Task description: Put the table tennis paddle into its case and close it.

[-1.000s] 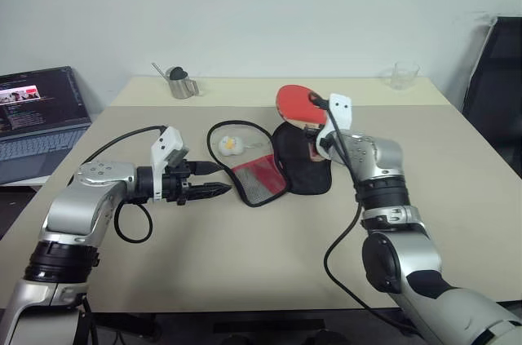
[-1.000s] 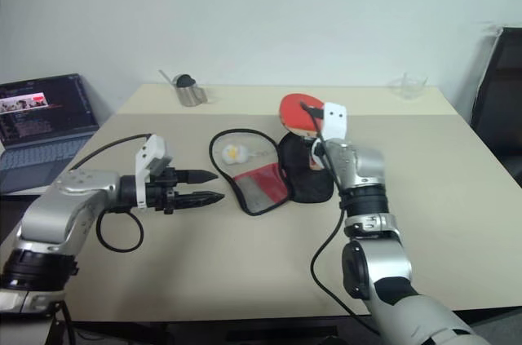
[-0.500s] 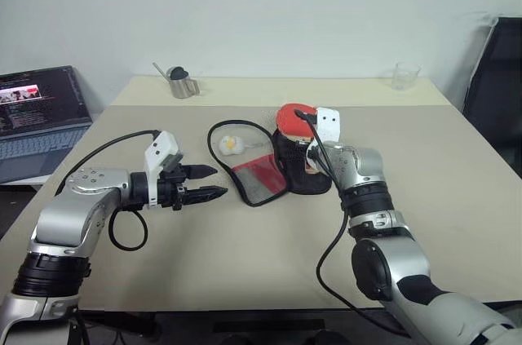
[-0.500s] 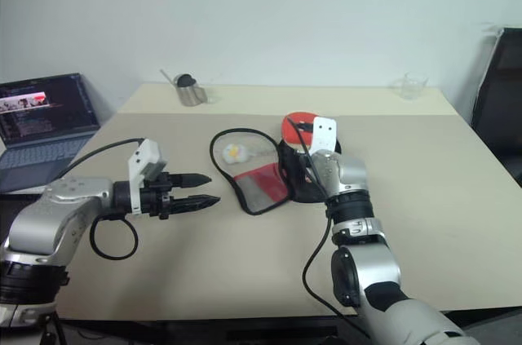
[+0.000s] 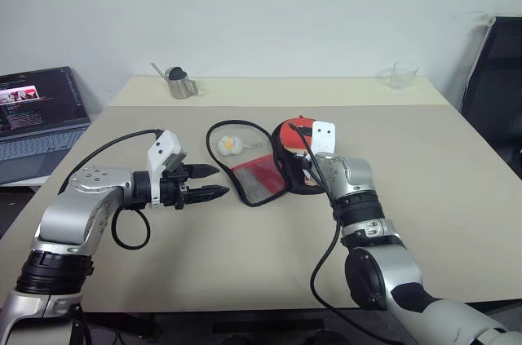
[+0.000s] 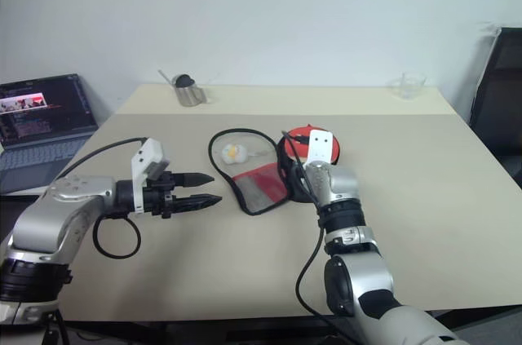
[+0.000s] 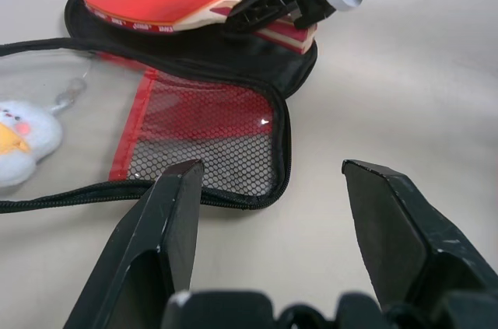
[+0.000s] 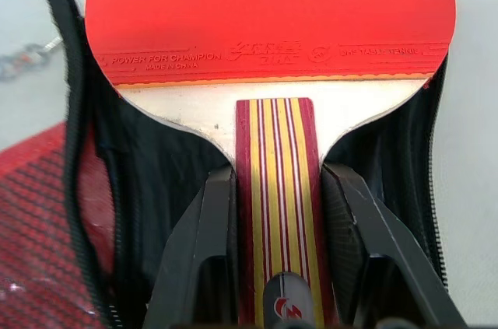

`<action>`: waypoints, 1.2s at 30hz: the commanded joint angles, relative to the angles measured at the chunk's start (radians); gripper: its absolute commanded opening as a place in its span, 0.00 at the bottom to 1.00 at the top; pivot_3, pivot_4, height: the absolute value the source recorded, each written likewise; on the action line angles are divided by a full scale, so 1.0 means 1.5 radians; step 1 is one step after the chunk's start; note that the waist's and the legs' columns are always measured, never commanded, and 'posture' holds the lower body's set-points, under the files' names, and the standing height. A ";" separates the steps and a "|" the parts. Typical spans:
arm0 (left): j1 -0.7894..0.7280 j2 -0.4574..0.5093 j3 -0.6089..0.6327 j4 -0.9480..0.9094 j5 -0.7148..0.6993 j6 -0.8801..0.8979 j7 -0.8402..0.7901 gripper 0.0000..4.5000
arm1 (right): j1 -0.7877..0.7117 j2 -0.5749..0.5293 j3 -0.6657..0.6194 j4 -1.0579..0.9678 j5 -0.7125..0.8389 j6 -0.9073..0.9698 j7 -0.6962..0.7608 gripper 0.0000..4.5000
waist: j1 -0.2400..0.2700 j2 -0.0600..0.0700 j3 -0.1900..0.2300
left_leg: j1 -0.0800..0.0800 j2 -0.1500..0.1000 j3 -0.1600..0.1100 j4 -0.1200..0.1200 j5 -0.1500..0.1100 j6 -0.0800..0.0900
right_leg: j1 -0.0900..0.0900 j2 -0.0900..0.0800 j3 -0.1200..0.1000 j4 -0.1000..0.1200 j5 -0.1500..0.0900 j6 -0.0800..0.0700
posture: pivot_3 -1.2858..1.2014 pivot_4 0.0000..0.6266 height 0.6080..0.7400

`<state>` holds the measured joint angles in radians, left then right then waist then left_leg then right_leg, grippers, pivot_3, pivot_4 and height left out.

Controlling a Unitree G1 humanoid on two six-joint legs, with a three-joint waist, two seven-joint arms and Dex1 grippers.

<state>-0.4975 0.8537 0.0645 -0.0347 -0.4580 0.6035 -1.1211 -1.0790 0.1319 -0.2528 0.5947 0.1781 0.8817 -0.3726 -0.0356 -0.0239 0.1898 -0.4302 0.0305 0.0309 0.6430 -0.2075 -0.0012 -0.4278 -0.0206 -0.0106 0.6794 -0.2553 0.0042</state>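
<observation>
- The right gripper has its two black fingers pressed onto the sides of the pale, striped wooden handle of the table tennis paddle, whose round red-rubber blade points away from the wrist, toward the far side of the table.
- That paddle sits over the black inner half of the paddle-shaped soft fabric zip case, which lies open and flat at mid-table. From the left wrist camera the blade looks low over that black half, its far end close to the fabric or on it; I cannot tell whether it rests there yet.
- The paddle's long axis runs near-to-far, roughly in line with the black half beneath it, so by my reading the handle only needs lowering straight down.
- The red half with the black mesh pocket is folded out to the left, toward the left gripper.
- The left gripper hangs well above the table with its fingers spread and nothing between them, pointing right at the mesh flap's near-left edge.
- It is the nearer arm to that flap, so folding it over the blade would fall to it.
- A small white-and-yellow plush charm lies inside the loop of zip edge on the far left of the case, clear of the paddle.
</observation>
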 commanded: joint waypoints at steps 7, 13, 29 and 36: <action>-0.011 0.001 0.003 -0.014 0.000 -0.003 0.006 0.69 | -0.041 0.009 0.000 0.035 0.002 -0.060 -0.007 0.24 | 0.000 0.000 0.000 | 0.000 0.000 0.000 0.000 0.000 0.000 | 0.000 0.000 0.000 0.000 0.000 0.000 | 0.52 0.24 1.00; -0.009 0.001 0.002 -0.017 0.000 -0.003 0.008 0.69 | -0.050 0.009 -0.001 0.081 0.002 -0.090 -0.008 0.24 | -0.001 0.000 0.000 | 0.000 0.000 0.000 0.000 0.000 0.000 | 0.000 0.000 0.000 0.000 0.000 0.000 | 0.52 0.24 1.00; -0.006 0.001 -0.002 -0.018 0.001 -0.002 0.016 0.69 | -0.042 0.012 0.023 0.117 0.006 -0.089 0.058 0.52 | -0.009 0.000 0.000 | 0.000 0.000 0.000 0.000 0.000 0.000 | 0.000 0.000 0.000 0.000 0.000 0.000 | 0.52 0.24 1.00; -0.012 -0.003 -0.010 -0.005 0.011 -0.008 0.021 0.69 | -0.039 0.007 0.029 0.104 0.007 -0.087 0.076 0.99 | -0.009 0.000 0.000 | 0.000 0.000 0.000 0.000 0.000 0.000 | 0.000 0.000 0.000 0.000 0.000 0.000 | 0.52 0.24 1.00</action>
<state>-0.4975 0.8484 0.0457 -0.0351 -0.4474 0.6043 -1.0988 -1.1198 0.1377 -0.2132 0.7833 0.1791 0.7521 -0.2691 -0.0494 -0.0244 0.1894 -0.4300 0.0305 0.0308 0.6437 -0.2075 -0.0012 -0.4275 -0.0205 -0.0107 0.6799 -0.2551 0.0041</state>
